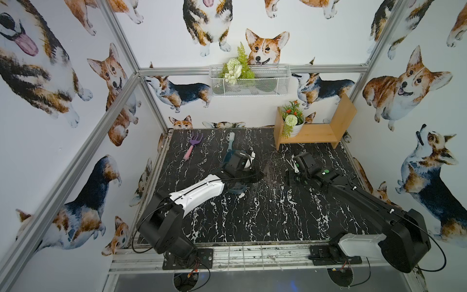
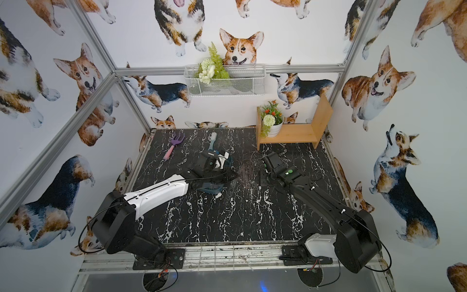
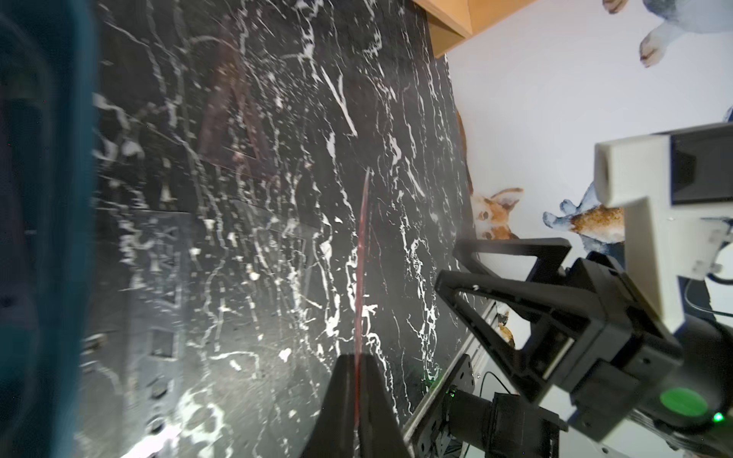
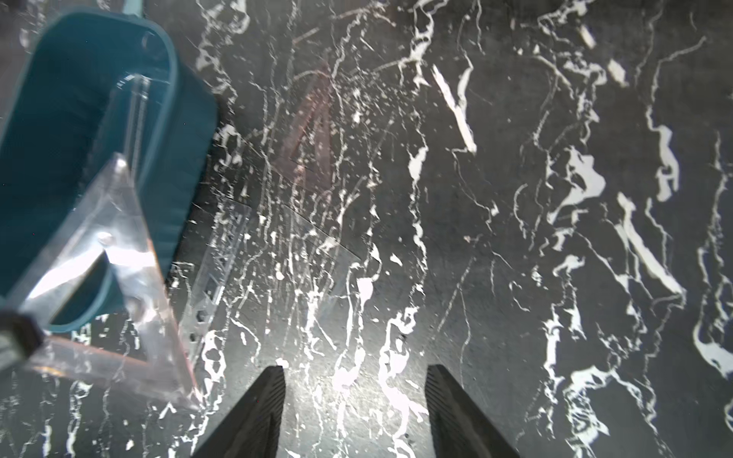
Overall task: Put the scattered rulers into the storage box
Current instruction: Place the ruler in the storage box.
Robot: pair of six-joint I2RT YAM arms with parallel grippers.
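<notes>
No legible txt, nos. or brand marks anywhere I can see. The clear see-through flat plastic ruler on the black white-veined marble-look tabletop shows cut-outs in the right wrist view, but any scale is too blurred to read. The thin reddish see-through plastic ruler sits edge-on in the left wrist view: nothing readable.

Flat on the table, just right of the storage box: the rulers; over its rim, a tilted ruler. Behind the storage box: brush close by, toy rake farther left, wooden shelf well to the right.
</notes>
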